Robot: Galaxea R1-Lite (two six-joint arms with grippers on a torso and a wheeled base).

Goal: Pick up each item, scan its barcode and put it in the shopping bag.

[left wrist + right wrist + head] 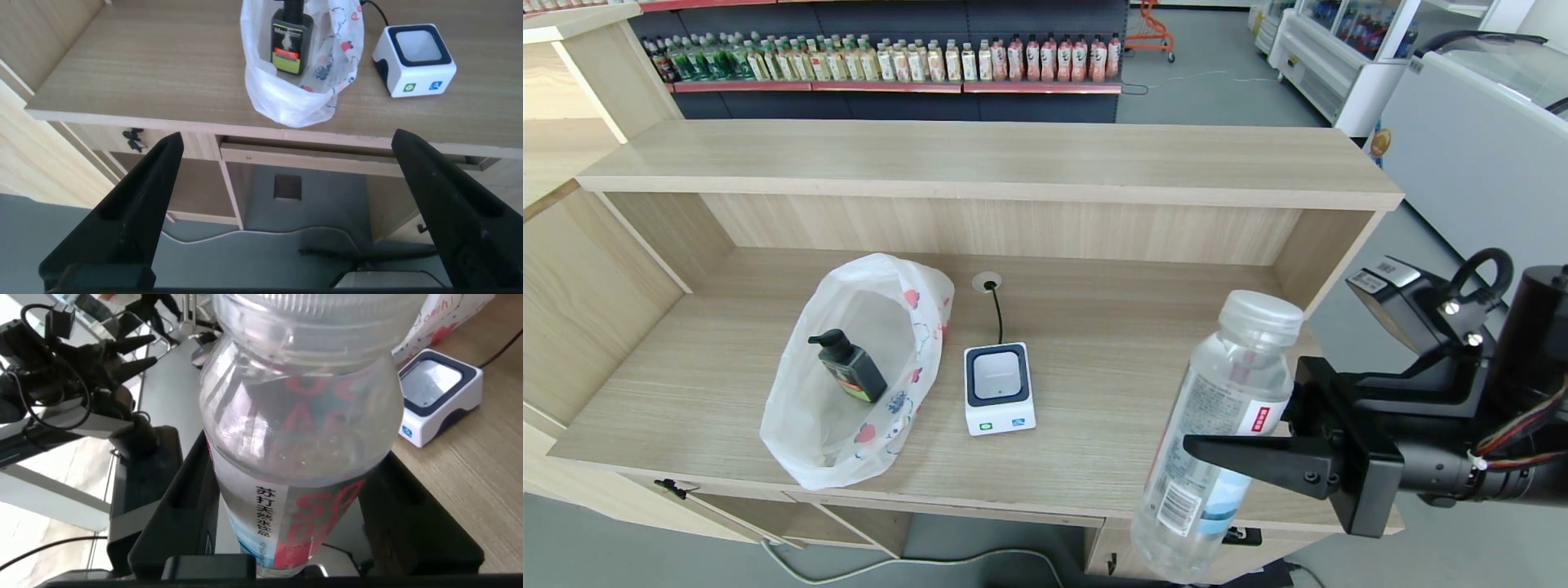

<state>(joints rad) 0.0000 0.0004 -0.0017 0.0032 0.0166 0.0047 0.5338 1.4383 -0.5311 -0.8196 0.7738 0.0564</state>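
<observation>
One item lay inside the shopping bag [796, 412]: a dark pump bottle [851, 369]. The bag sat just beside the scanner [1000, 386], on the scanner's left, with its mouth gaping upward. I judged it was left that way so things could be dropped in without a second hand holding it open.

The water bottle [1233, 384] was well to the right of the scanner, out past the front edge of the counter [1094, 327] and raised off it. My right gripper [1209, 441] pinched it around the middle, one finger on each side of the label. The bottle was held nearly upright, leaning a little. Holding it by the waist kept both the cap and the barcode clear. The barcode was low on the label and faced back toward me, not toward the scanner's window, which faces up. My read was that the bottle needed carrying over the scanner and tipping to present that patch before going on to the bag.

My left gripper [288, 139] hung above and in front of the counter, on the bag side of the scanner, with its fingers spread wide and nothing between them. I took it to be parked out of the way.
</observation>
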